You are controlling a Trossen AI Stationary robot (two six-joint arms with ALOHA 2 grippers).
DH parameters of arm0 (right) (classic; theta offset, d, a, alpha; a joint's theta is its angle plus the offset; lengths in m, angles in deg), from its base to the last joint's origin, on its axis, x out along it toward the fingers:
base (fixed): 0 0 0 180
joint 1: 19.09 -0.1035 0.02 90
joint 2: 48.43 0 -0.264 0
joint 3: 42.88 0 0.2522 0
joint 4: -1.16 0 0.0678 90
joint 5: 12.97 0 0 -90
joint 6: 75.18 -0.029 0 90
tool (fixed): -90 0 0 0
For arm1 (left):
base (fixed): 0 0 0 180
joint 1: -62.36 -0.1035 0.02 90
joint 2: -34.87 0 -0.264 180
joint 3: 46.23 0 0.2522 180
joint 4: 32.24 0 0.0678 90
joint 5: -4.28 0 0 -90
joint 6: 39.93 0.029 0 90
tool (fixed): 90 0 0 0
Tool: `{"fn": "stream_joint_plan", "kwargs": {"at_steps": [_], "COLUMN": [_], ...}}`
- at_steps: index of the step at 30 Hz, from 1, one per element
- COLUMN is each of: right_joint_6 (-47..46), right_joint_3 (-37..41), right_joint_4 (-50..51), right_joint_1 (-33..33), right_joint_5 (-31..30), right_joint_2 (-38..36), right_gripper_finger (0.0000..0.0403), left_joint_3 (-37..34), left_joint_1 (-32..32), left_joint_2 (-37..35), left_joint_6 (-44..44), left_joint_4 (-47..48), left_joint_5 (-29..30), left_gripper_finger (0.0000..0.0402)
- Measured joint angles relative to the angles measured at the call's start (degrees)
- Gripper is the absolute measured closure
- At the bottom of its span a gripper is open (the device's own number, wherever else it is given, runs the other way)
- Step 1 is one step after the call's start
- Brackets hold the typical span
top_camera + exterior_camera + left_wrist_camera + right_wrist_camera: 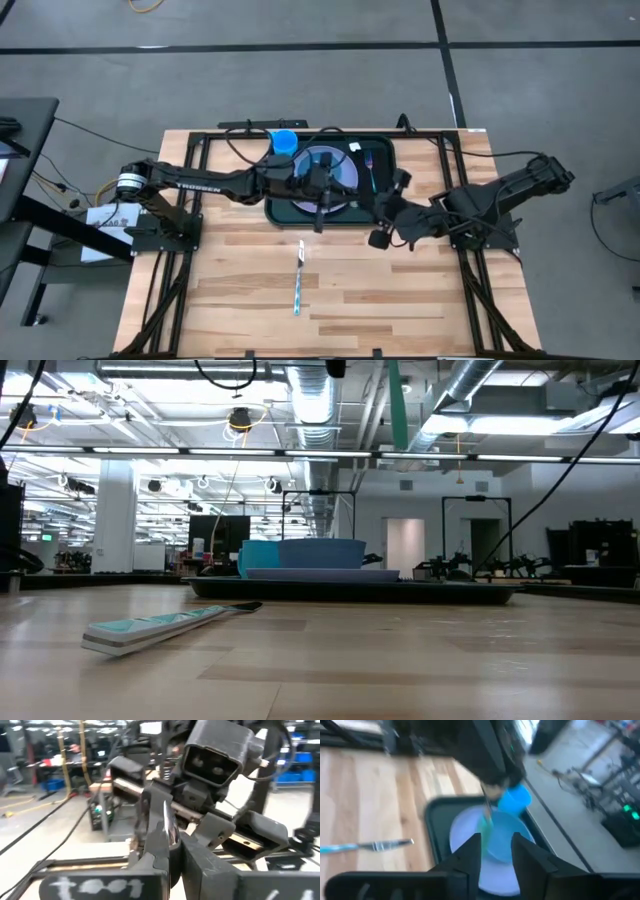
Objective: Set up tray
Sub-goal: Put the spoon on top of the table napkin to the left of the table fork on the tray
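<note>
The left gripper (pixel 322 195) has its jaws shut tight on a slim teal-handled utensil (pixel 485 822), which hangs over the near part of the tray (pixel 275 212); whether it is a knife or a spoon I cannot tell. The right gripper (pixel 495 847) moves just beside the tray's near right corner, jaws partly apart with nothing between them.

The step in hand looks like passing cutlery from the right gripper to the left. The left arm has its piece, so the next move likely calls for lowering it onto the desk near the other piece lying there, before the jaws let go. A teal-handled knife (pixel 298 280) lies on the bare desk (pixel 420 300), well apart from the tray, and probably wants fetching after that.

The tray sits flat at the far middle of the desk, rim upward; its long axis runs across the desk from the left arm's side to the right arm's side. A blue cup (pixel 285 142) stands at its far left corner; another piece of cutlery (pixel 370 172) lies along its right side.
</note>
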Motion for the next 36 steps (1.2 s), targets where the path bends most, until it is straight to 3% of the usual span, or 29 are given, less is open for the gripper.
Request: {"fn": "stream_joint_plan", "kwargs": {"at_steps": [4, 7, 12, 17, 21, 25, 32, 36], "right_joint_6": [-5.46, -6.36, -5.74, -2.56, 6.96, 16.49, 18.17, 14.45], "right_joint_3": [-1.35, -1.58, -1.55, -1.51, -1.09, 1.33, 10.21, 13.29], "right_joint_4": [8.17, 10.38, 12.53, 11.17, 0.85, -12.74, -31.44, -45.75], "right_joint_1": [-0.53, -1.13, -2.85, -5.18, -7.41, -6.81, 1.85, 6.77], "right_joint_5": [-0.18, 1.75, 5.70, 15.83, 27.10, 42.96, 61.17, 71.95], "right_joint_2": [-0.52, -1.03, -2.15, -4.26, -6.91, -9.43, -7.86, -1.95], "right_gripper_finger": [0.0284, 0.0277, 0.0281, 0.0291, 0.0295, 0.0296, 0.0296, 0.0296], "left_joint_3": [1.05, 4.61, 9.89, 11.91, 11.89, 11.89, 11.89, 11.87], "left_joint_1": [-0.15, -0.11, 0.87, 0.87, 1.99, 4.69, 11.59, 13.71], "left_joint_2": [-0.23, -0.23, -0.12, -0.10, -0.03, -0.01, -0.01, -0.01], "left_joint_6": [-1.37, 1.77, 8.93, 12.84, 15.75, 17.95, 23.88, 25.16], "left_joint_4": [3.03, 8.52, 13.01, 12.63, 12.89, 12.57, 12.71, 12.61], "left_joint_5": [2.30, -2.80, -22.71, -44.77, -61.20, -70.87, -79.80, -79.58], "left_gripper_finger": [0.0399, 0.0399, 0.0399, 0.0399, 0.0399, 0.0399, 0.0399, 0.0399]}}
